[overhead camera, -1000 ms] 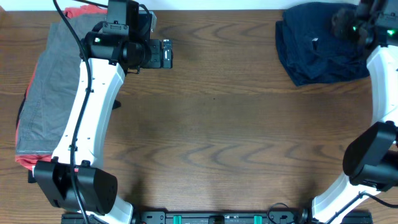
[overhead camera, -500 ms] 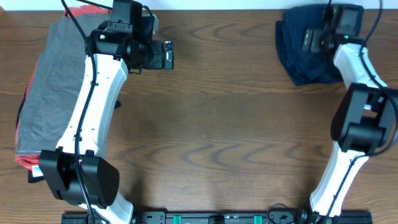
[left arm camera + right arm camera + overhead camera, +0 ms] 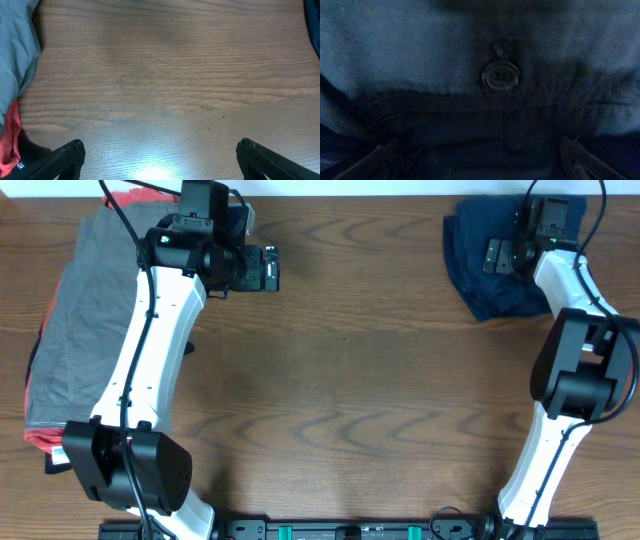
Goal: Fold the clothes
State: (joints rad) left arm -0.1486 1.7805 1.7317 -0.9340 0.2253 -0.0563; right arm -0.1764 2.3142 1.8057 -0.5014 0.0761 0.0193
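Note:
The dark navy-blue shorts (image 3: 478, 270) lie folded at the table's far right corner. My right gripper (image 3: 494, 256) is down on them. In the right wrist view the waistband and button (image 3: 500, 76) fill the frame, and the two fingers (image 3: 480, 160) are spread wide over the fabric, open, holding nothing. My left gripper (image 3: 270, 268) hovers open and empty over bare wood at the far left-centre; its fingers (image 3: 160, 155) sit far apart in the left wrist view.
A stack of clothes lies along the left edge: a grey garment (image 3: 75, 320) on top, red-orange fabric (image 3: 125, 198) showing beneath. The grey (image 3: 15, 45) and red (image 3: 9, 135) edges also show in the left wrist view. The brown wood table (image 3: 340, 400) spans the middle.
The right arm has swung in from the right edge and brought its gripper down onto the navy shorts. The left arm has barely shifted.

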